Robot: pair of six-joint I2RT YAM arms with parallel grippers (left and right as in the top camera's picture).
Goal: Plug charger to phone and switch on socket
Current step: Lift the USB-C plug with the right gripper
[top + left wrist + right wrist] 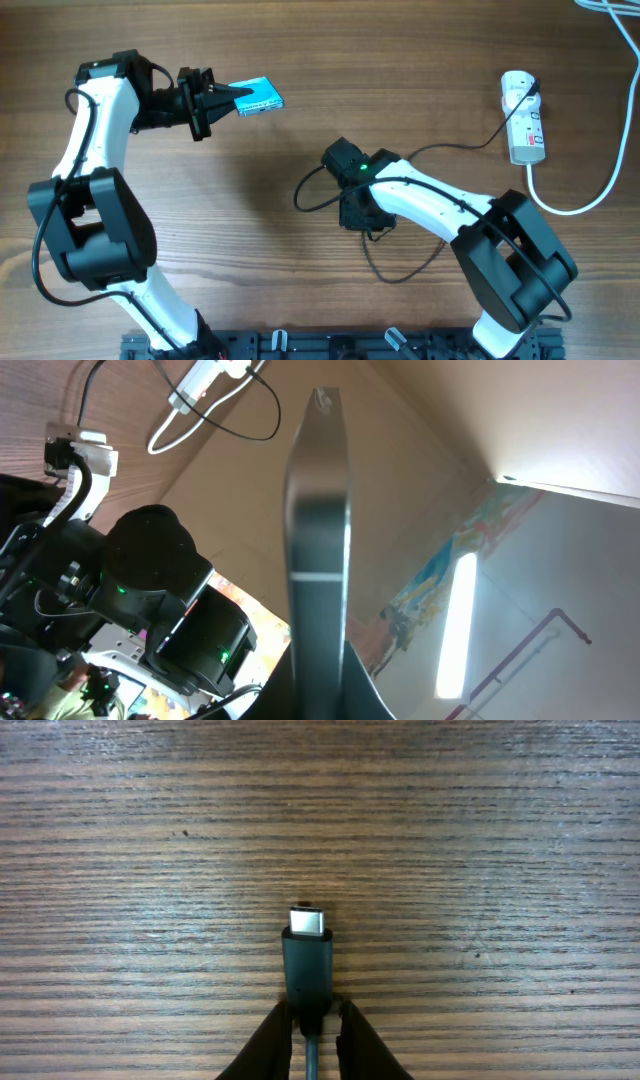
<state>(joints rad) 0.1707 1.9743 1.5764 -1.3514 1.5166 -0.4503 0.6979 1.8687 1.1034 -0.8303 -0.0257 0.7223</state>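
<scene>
One gripper was loaded. The left gripper (212, 100) was clamped on the phone (258, 97) at upper left, its free end pointing right. The right gripper (312, 1020) stood part open around the charger (307, 955) cable just behind the plug tip, at centre, well apart from the phone. Step in hand: grasping the charger; the next move likely required closing the right gripper. The socket (525, 120) lay far right, untouched.

The overhead camera looks straight down on the whole brown wooden table (300, 60). The left wrist view, tipped sideways, shares the white oblong power strip (524, 125), upper left; the right wrist view faces the wood closely
</scene>
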